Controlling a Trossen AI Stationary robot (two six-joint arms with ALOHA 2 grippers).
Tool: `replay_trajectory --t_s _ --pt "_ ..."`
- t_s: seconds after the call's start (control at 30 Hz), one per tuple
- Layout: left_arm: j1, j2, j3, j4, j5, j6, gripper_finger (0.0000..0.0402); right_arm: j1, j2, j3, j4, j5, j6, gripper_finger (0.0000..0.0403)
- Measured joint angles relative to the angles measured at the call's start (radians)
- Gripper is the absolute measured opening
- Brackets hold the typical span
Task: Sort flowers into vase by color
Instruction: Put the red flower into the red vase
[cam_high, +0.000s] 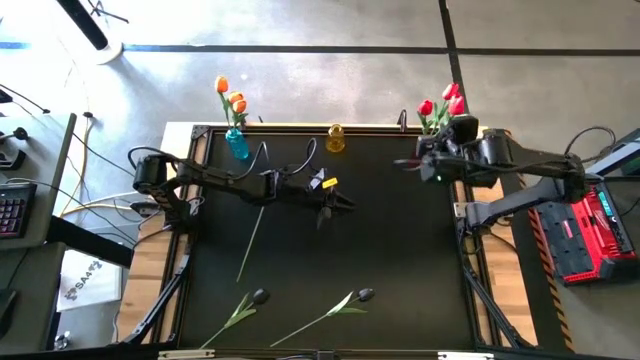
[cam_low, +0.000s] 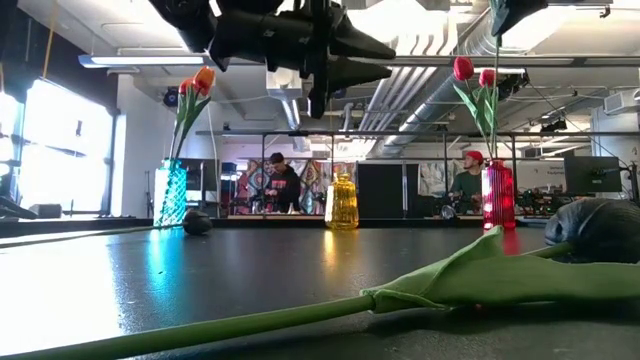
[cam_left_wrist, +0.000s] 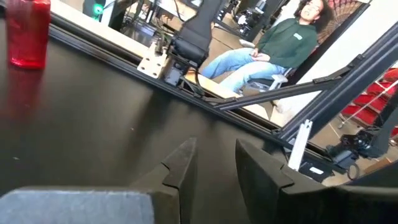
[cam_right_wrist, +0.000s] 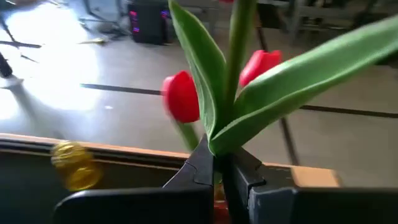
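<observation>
Orange flowers (cam_high: 232, 97) stand in a blue vase (cam_high: 237, 145) at the far left. Beside it is a yellow vase (cam_high: 335, 138) with nothing in it. Red flowers (cam_high: 452, 98) rise from the red vase (cam_low: 497, 195) at the far right. My right gripper (cam_right_wrist: 217, 165) is there, shut on one green stem. Two black flowers (cam_high: 260, 296) (cam_high: 365, 294) lie flat near the front edge. Another stem (cam_high: 250, 242) lies under my left arm, its head hidden. My left gripper (cam_high: 338, 203) hovers open over the table's middle, holding nothing. My right gripper pinches one flower's green stem (cam_right_wrist: 216, 149) between its two fingers, just where the leaves branch off. The fingers come from the table's near side, nearly level, and lie across the stem. The stem stands upright and runs down toward the red vase.
A black frame (cam_high: 300, 128) runs around the table top. Beyond the far edge, people sit in the room (cam_low: 283, 180). A red case (cam_high: 585, 235) sits off the table's right side. A bare dark table top (cam_high: 400, 240) lies between the arms and the black flowers.
</observation>
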Motion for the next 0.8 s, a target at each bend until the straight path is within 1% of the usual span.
replay_trajectory --t_s 0.13,0.27,0.53,0.8 --pt "0.021 0.0 0.0 0.003 0.01 0.004 0.0096 -0.085 0.0 0.0 0.003 -0.013 -0.047 0.0" --pt "0.045 0.0 0.0 0.003 0.039 0.004 0.0096 -0.137 0.0 0.0 0.018 -0.014 -0.082 0.0" --pt "0.079 0.0 0.0 0.004 0.042 0.004 0.0096 -0.191 0.002 0.0 0.142 -0.013 -0.169 0.0" --pt "0.096 0.0 0.0 0.004 0.05 0.004 0.0096 -0.239 0.008 -0.03 0.155 -0.017 -0.173 0.0"
